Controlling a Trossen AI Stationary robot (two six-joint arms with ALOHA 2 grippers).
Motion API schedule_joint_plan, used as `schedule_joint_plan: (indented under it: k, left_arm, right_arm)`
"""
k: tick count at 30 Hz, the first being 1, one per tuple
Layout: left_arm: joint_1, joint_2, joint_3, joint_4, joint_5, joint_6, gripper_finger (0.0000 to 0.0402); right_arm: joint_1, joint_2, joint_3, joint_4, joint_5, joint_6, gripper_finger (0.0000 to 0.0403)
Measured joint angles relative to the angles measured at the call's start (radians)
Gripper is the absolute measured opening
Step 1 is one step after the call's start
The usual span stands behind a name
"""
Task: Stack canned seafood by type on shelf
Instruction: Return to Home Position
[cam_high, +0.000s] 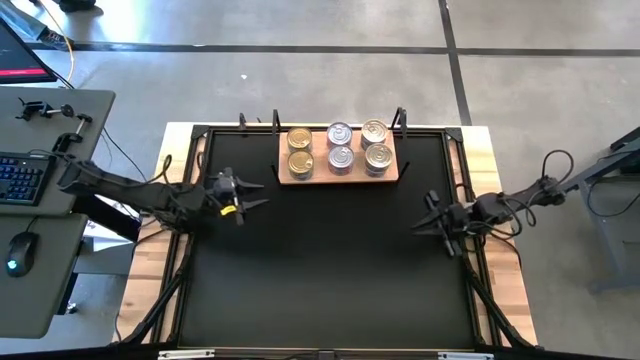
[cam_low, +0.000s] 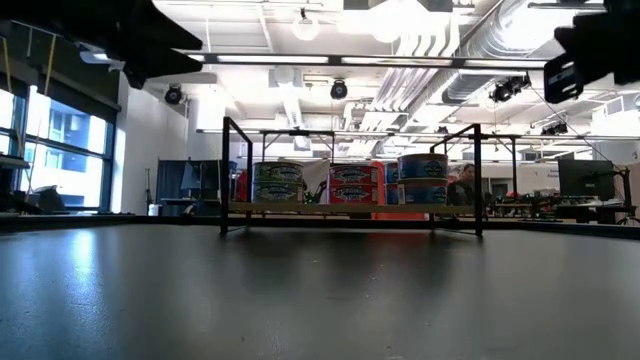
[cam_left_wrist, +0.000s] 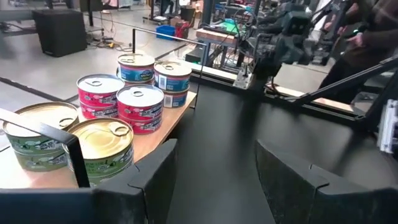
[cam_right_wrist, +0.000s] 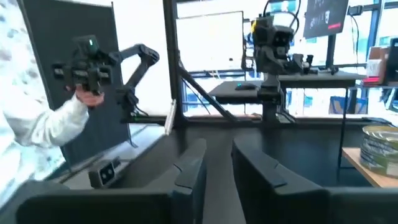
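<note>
Left gripper (cam_high: 258, 194): fingers spread, empty, over black mat (cam_high: 330, 290) near its left side. Right gripper (cam_high: 426, 216): fingers apart, empty, near the right side. Both well clear of the load, so likely parked with stacking finished. Canned seafood (cam_high: 341, 157) sits on shelf (cam_high: 318, 178) at mat's far edge, beyond and between grippers. Green-label tins (cam_left_wrist: 99, 146), red-label tins (cam_left_wrist: 140, 109) and blue-label tins (cam_left_wrist: 171, 78) stand two high, grouped by type.

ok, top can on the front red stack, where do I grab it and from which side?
Grip the top red can across its side wall, straight down from above, one finger toward the green stack, one toward the blue stack. It lies flat, lid up; the rear red stack nearly touches it, but bare shelf shows between columns, so fingers likely fit.
</note>
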Motion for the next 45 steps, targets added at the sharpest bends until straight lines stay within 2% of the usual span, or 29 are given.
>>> schedule_joint_plan:
  k: [9,13,16,22,27,28,31,37,45]
  left_arm:
    - [0.051,-0.221,-0.001,-0.177,0.039,-0.008,0.0200]
    - [0.079,-0.341,-0.004,-0.238,0.089,-0.008,0.0191]
    - [0.088,-0.444,-0.056,-0.226,0.123,-0.008,0.0181]
    - [0.105,-0.632,-0.240,-0.139,0.148,0.006,0.0160]
    - [0.105,-0.632,-0.377,0.023,0.266,0.083,0.0143]
    - [0.106,-0.633,-0.377,0.001,0.273,0.089,0.0140]
    - [0.105,-0.628,-0.377,0.000,0.286,0.128,0.0130]
    - [0.105,-0.615,-0.377,-0.008,0.273,0.306,0.0122]
    - [0.105,-0.612,-0.377,-0.008,0.265,0.343,0.0122]
  right_arm:
    - [-0.037,0.002,-0.023,-0.011,-0.056,0.034,0.0034]
    - [-0.043,0.003,-0.023,-0.027,-0.009,-0.004,0.0032]
    - [-0.043,0.005,-0.023,-0.047,0.029,-0.004,0.0032]
    - [-0.043,0.005,-0.023,-0.047,0.029,0.009,0.0032]
    - [-0.043,0.005,-0.023,-0.047,0.029,0.012,0.0032]
    - [-0.043,0.003,-0.023,-0.048,0.029,0.012,0.0032]
    - [-0.043,0.005,-0.023,-0.047,0.029,0.012,0.0032]
    - [-0.043,0.005,-0.023,-0.048,0.029,0.012,0.0032]
    - [-0.043,0.005,-0.023,-0.048,0.029,0.012,0.0032]
